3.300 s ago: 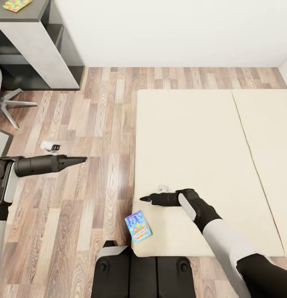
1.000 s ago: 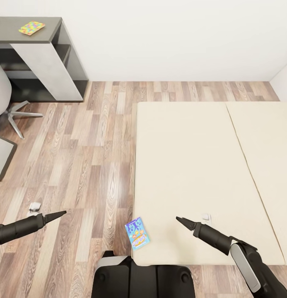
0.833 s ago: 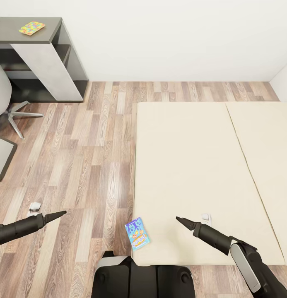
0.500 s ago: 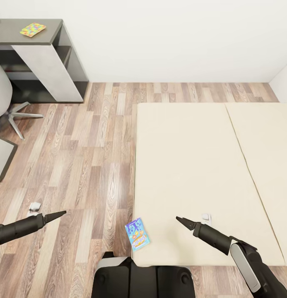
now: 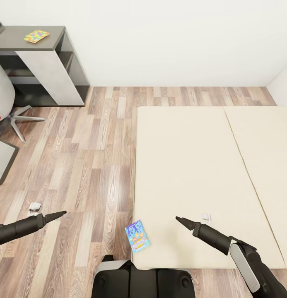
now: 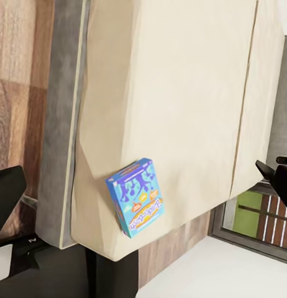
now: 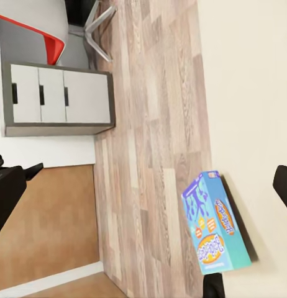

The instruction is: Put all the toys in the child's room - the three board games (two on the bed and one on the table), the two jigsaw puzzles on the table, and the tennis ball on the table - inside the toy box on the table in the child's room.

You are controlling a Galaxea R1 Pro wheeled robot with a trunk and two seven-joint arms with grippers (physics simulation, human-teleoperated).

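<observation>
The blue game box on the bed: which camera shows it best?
The right wrist view: the blue game box looks largest there, its printed lid readable, at the bed's edge. The left wrist view shows it smaller; the head view shows it smallest.

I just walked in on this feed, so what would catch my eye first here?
The small blue board game stands out, lying at the near corner of the wide cream bed, by the wood floor. A multicoloured jigsaw puzzle sits on the dark counter far left. Both grippers, left and right, hover empty.
</observation>
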